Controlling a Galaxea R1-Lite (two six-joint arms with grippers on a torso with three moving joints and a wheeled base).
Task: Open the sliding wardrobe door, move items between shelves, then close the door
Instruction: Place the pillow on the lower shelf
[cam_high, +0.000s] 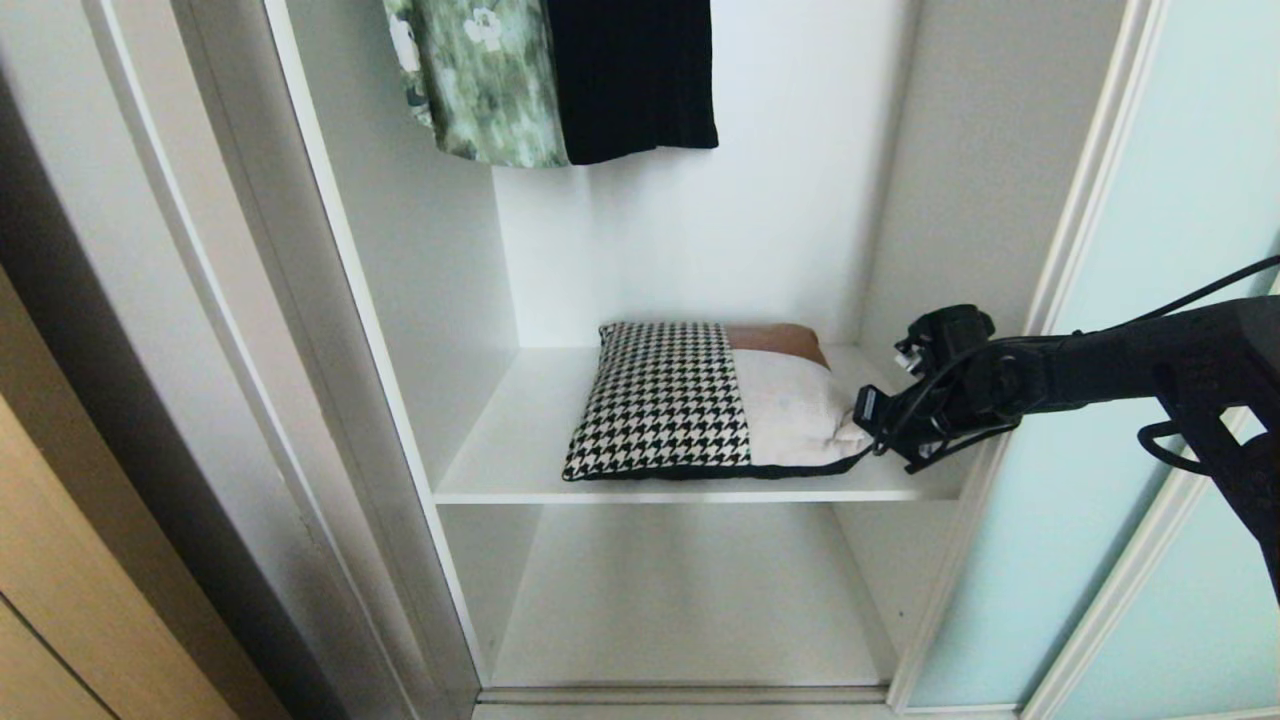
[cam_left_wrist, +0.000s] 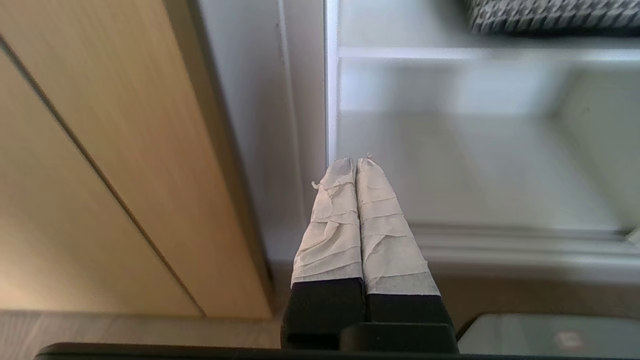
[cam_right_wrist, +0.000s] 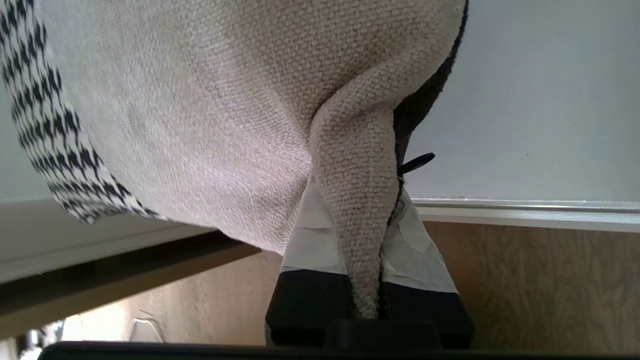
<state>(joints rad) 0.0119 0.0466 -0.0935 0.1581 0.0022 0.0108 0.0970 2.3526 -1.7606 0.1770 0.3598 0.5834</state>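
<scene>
One step done, with the sliding wardrobe door slid aside to the right; mid-move, with the right gripper pinching a corner of the cushion lying on the upper shelf; left gripper closed empty, low by the wardrobe's foot; lower shelf and closing left.

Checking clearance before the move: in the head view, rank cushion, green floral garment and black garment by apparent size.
1. Cushion, largest.
2. Black garment and green floral garment: similar, both cropped at the frame top, so unranked.
</scene>
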